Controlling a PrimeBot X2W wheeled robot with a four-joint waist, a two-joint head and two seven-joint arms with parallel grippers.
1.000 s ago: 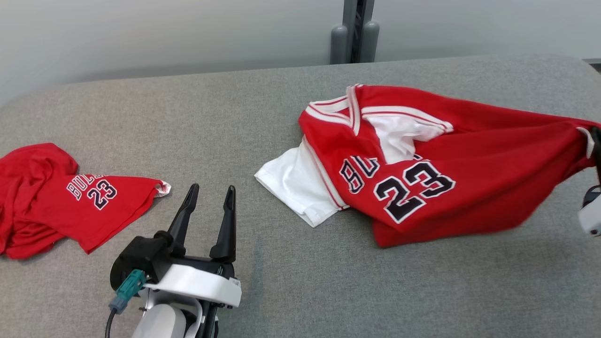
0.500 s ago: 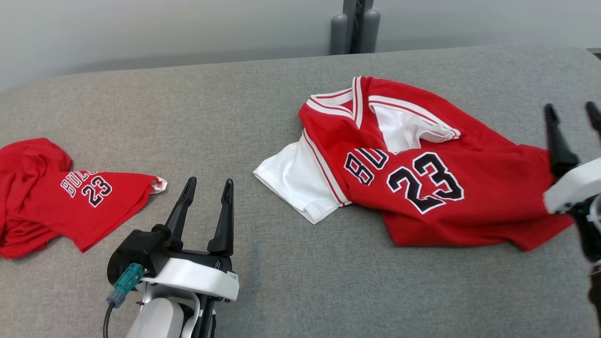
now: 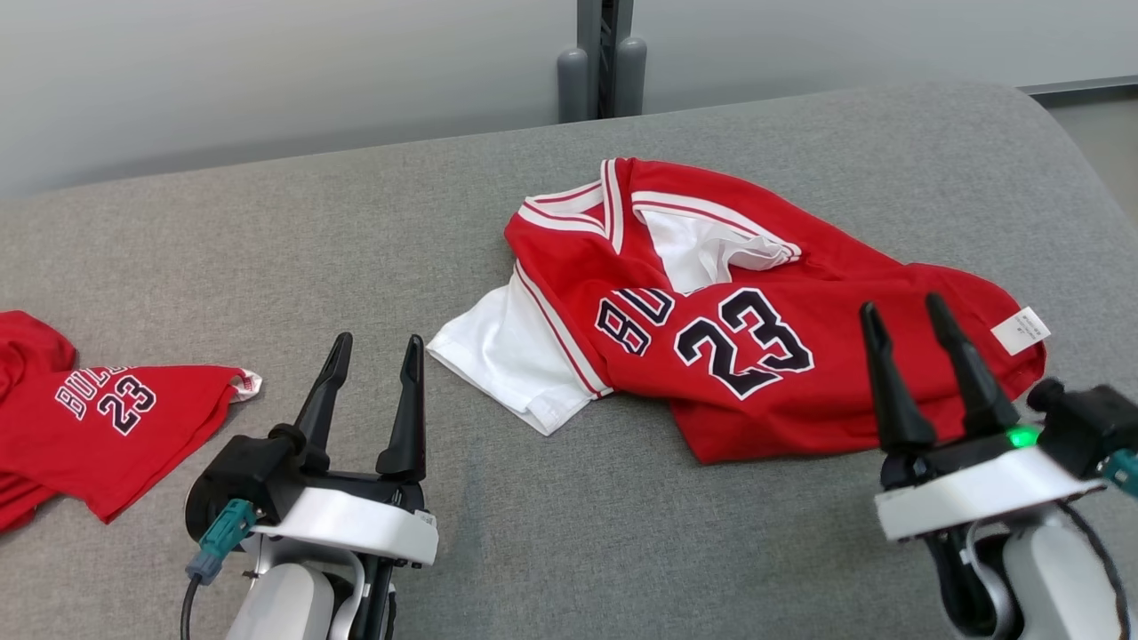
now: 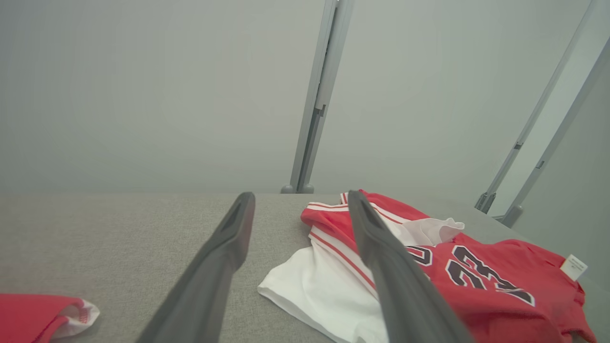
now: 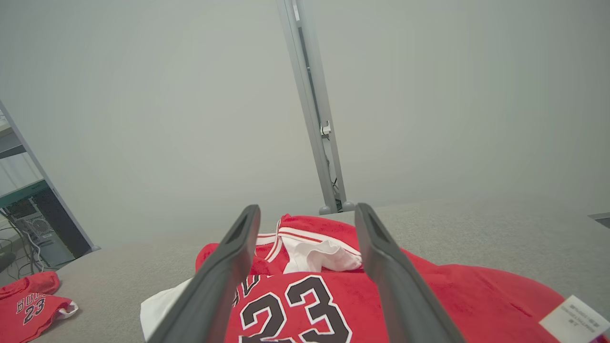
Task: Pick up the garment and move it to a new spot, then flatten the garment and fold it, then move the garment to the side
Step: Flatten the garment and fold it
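The garment (image 3: pixel 756 356) is a red number 23 jersey with white sleeves, lying crumpled on the grey table's middle right; it also shows in the left wrist view (image 4: pixel 481 281) and the right wrist view (image 5: pixel 305 305). A white label (image 3: pixel 1020 330) sticks out at its right edge. My right gripper (image 3: pixel 900 309) stands open at the jersey's near right edge, above it, holding nothing. My left gripper (image 3: pixel 375 341) stands open over bare table, left of the white sleeve (image 3: pixel 498 356).
A second red 23 garment (image 3: pixel 98 418) lies bunched at the table's far left edge. The grey padded table (image 3: pixel 569 533) ends at a rounded right corner. A grey post (image 3: pixel 603 58) stands behind the table's far edge against a pale wall.
The right gripper opened and let go of the jersey's right end, which dropped flat onto the table. The gripper then drew back toward me. The head camera turned right.
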